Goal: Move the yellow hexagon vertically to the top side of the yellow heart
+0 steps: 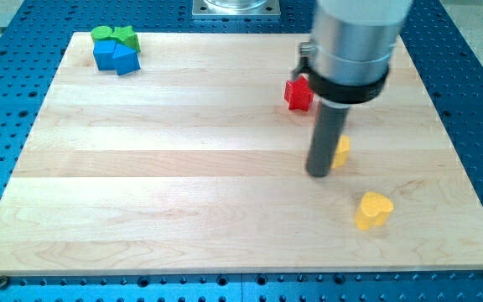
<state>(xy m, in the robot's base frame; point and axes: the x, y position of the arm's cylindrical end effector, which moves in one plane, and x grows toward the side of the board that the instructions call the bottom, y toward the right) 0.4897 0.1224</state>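
The yellow hexagon (341, 151) lies right of the board's middle, half hidden behind my rod. My tip (319, 174) rests on the board, touching or nearly touching the hexagon's left side. The yellow heart (373, 210) lies below and to the right of the hexagon, near the board's lower right, apart from my tip.
A red block (298, 94), star-like in shape, sits above the rod near the arm's metal body (352, 42). At the top left corner a cluster holds two green blocks (114, 35) and two blue blocks (116, 57). The wooden board (183, 168) lies on a blue perforated table.
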